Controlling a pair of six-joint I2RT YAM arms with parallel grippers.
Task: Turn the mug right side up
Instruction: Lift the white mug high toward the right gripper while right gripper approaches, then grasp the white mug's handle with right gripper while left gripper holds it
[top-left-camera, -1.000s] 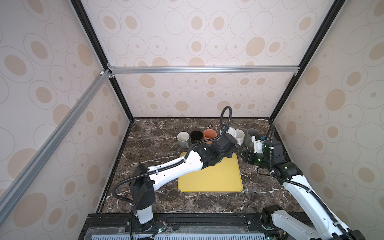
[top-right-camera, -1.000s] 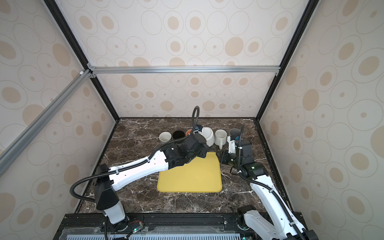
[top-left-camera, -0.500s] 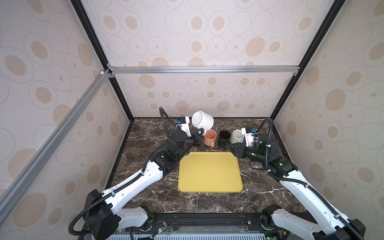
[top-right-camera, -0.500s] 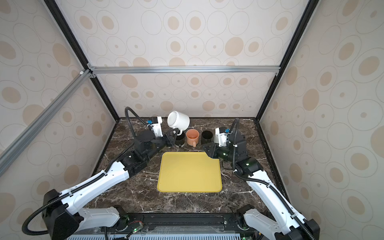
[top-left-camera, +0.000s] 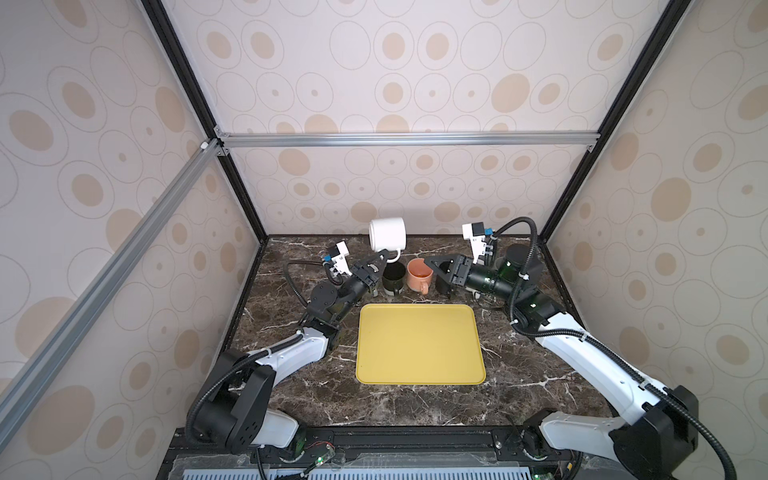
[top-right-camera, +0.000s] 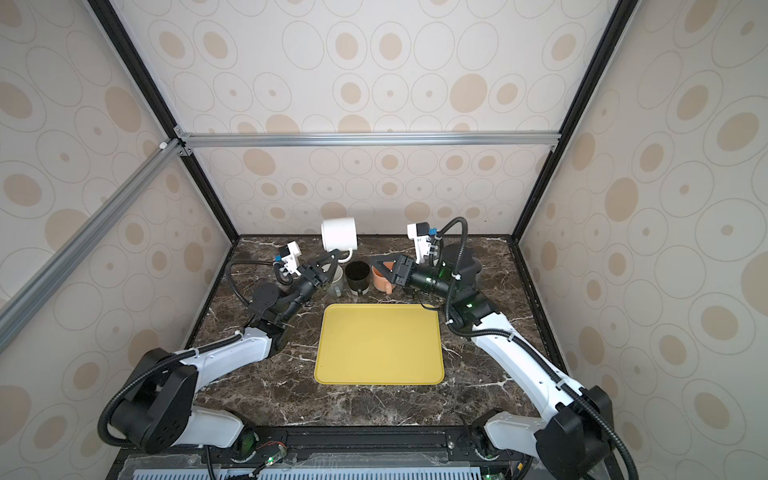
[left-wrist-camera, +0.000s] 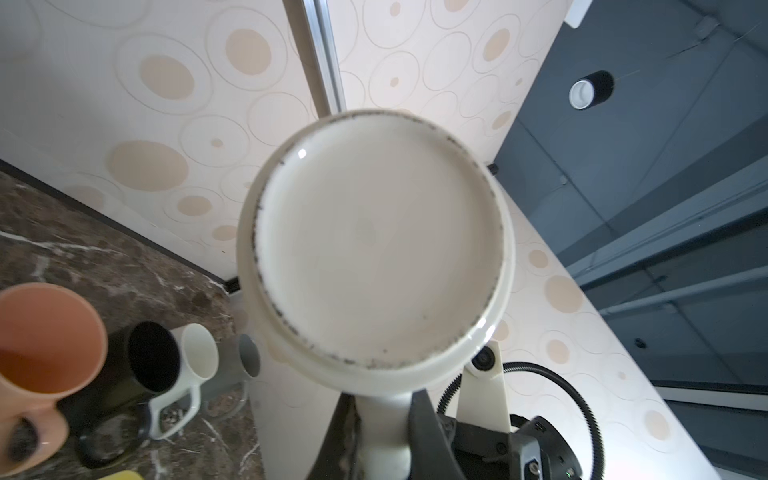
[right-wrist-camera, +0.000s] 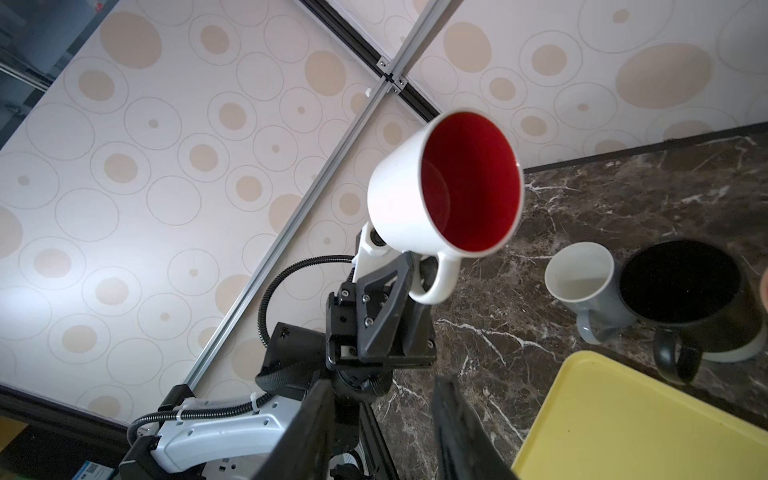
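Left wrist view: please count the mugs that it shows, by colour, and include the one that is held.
white: 2 (held white mug, standing white mug)
orange: 1 (orange mug)
black: 1 (black mug)
grey: 1 (grey mug)
Total: 5

White mug: you see a smooth, glossy glaze outside and glossy red inside; the foot ring underneath looks rough and speckled.
Orange mug: smooth and matt to your eye.
Black mug: smooth, with little shine.
Tray: your yellow tray looks like smooth plastic with a dull sheen.
Table: polished, dark marble look with white veins.
Walls: matt, paper-like printed panels.
Frame bar: bare brushed metal.
Left gripper: matt black plastic.
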